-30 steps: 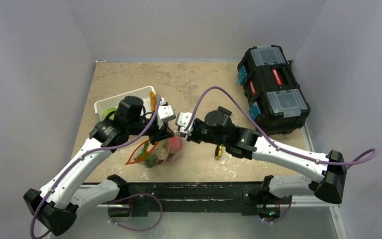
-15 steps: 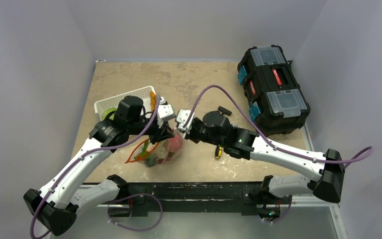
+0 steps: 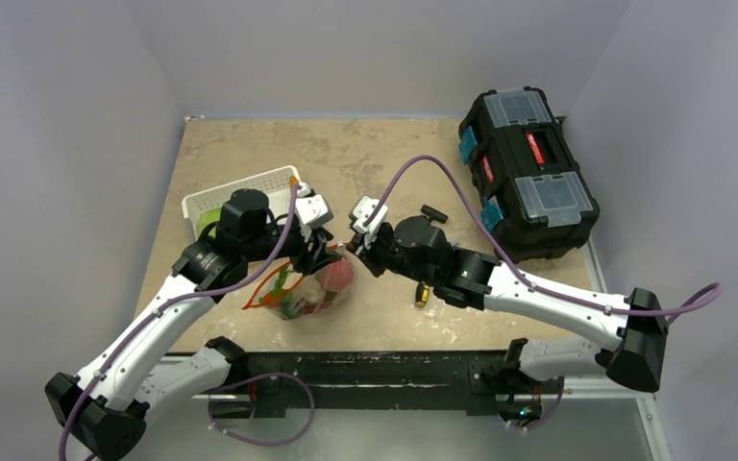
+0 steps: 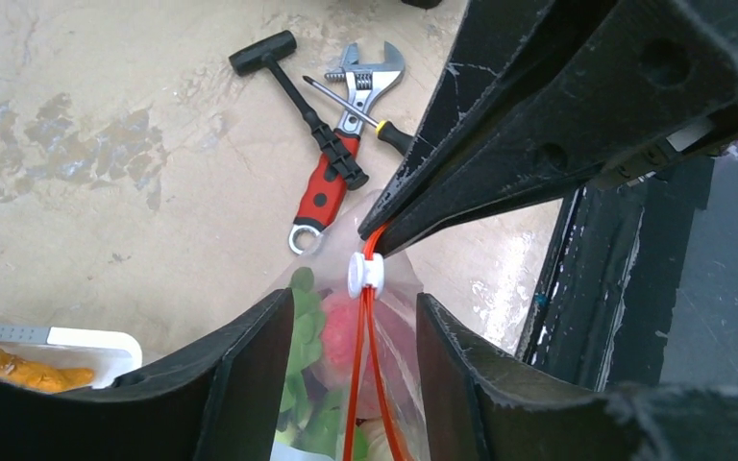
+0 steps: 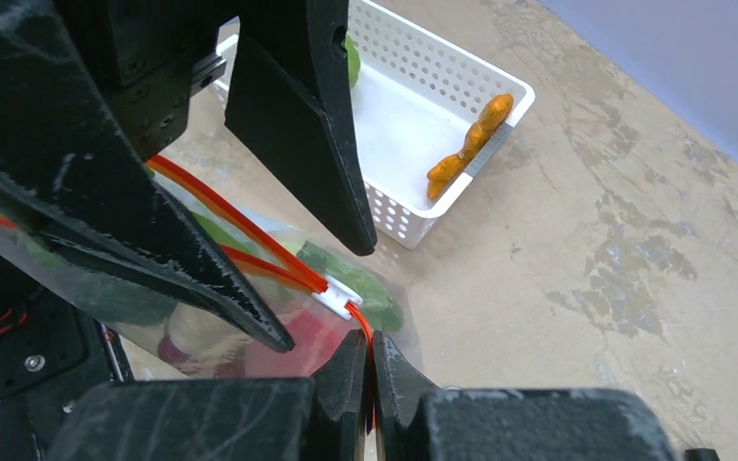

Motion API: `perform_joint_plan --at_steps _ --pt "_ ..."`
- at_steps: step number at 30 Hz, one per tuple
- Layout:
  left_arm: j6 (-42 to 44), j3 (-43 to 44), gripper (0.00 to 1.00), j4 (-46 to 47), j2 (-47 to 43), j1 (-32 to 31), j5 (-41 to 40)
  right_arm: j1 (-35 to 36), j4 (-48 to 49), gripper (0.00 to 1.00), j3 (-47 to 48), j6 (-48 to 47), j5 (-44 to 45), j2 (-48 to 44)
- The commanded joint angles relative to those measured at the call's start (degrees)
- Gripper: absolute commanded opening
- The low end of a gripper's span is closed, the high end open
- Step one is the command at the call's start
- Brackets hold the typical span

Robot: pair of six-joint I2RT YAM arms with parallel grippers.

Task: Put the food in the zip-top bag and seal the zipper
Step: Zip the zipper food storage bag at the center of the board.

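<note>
The clear crinkly zip-top bag [image 3: 309,293] is sitting near the table's front edge, bulging with toy food [image 3: 337,278]. The right gripper [image 5: 366,338] is pinching shut on the end of the thin red-orange zipper strip [image 5: 240,223], just past its white slider [image 4: 365,274]. The left gripper [image 4: 351,300] is straddling the bag's mouth, jaws parted. Farther back, a white slatted basket [image 5: 442,69] is holding a small orange piece [image 5: 466,149].

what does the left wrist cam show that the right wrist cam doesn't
Only the left wrist: the hammer, wrench and screwdriver lying on the table. Only the right wrist: the perforated walls of the white basket. Both: the zip-top bag of food, its zipper and white slider, the right gripper shut on the zipper's end, and the orange piece in the basket.
</note>
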Motion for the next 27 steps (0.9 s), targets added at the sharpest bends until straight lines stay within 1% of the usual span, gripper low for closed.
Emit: perform_joint_plan --at_steps 1,4,6,8,11,16,18,21,23,24,27 --pt "-2.0 -1.1 0.46 8.3 0.2 0.6 0.6 -0.2 3.9 0.00 0.6 2.0 1.7 -1.9" --pt "-2.9 -1.5 0.38 10.8 0.5 0.8 0.2 -0.3 3.3 0.00 1.1 2.0 1.4 -1.4" --pt "-3.6 -2.3 0.36 12.9 0.3 0.9 0.7 -0.3 3.0 0.00 1.4 2.0 1.1 -1.0" --pt "-3.3 -2.7 0.35 13.3 0.1 0.9 1.3 -0.2 3.0 0.00 1.5 2.0 1.2 -1.1" --pt "-2.8 -2.4 0.28 12.6 0.6 0.9 2.7 -0.2 3.1 0.00 1.5 2.0 1.1 -1.6" --pt "-3.0 -1.6 0.28 11.9 1.9 0.9 4.2 -0.2 3.0 0.00 2.1 2.0 0.8 -1.2" --pt "-3.1 -1.6 0.23 12.1 1.9 0.8 4.6 -0.3 3.0 0.00 2.2 2.0 0.5 -0.9" --pt "-3.6 -1.7 0.10 12.8 1.7 0.8 5.1 -0.3 1.5 0.00 2.7 4.9 1.1 -0.5" --pt "-3.4 -1.7 0.03 12.8 1.5 0.8 4.5 -0.3 0.7 0.00 3.0 6.3 3.1 -0.3" --pt "-3.1 -1.7 0.00 12.6 1.1 0.8 3.8 -0.3 0.2 0.00 3.0 7.3 5.5 -0.3" --pt "-2.3 -2.2 0.00 12.1 -0.3 0.9 1.1 -0.2 -0.1 0.00 2.2 9.1 12.5 -1.0"
